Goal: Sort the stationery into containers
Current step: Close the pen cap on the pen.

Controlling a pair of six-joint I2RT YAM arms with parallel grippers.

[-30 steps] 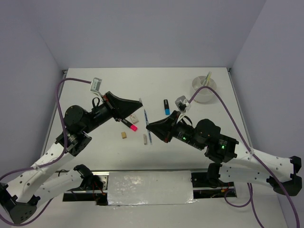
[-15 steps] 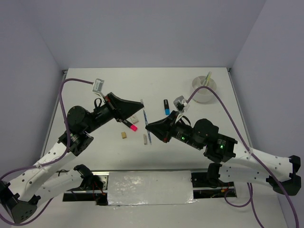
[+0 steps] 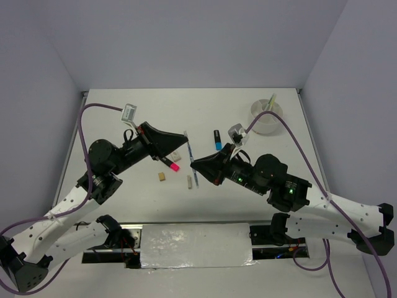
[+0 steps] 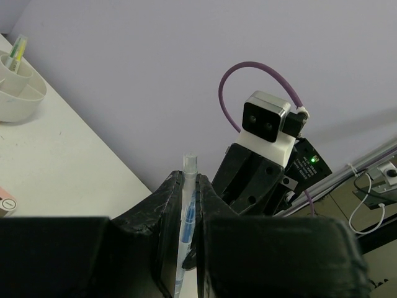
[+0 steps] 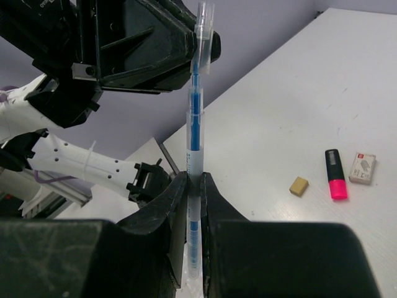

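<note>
Since the earlier frame, left fingers [image 3: 183, 141] have barely moved. Left fingers and right fingers [image 3: 195, 164] are both closed on one blue pen [image 5: 195, 124] above the worktop centre. This is probably work on the pen's cap. Next move: release the left fingers, then carry the pen to the divided bowl [image 3: 265, 122] at the far right corner.

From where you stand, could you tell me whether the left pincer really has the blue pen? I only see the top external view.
Observer: Yes. The left wrist view shows the blue pen pressed between the fingers of the left pincer.
Operator: Thank you. Is the right pincer on it as well?
Observer: It is. In the right wrist view the same pen sits clamped between the fingers of the right pincer, and its far end reaches the left pincer, so both hold it at once.
</note>
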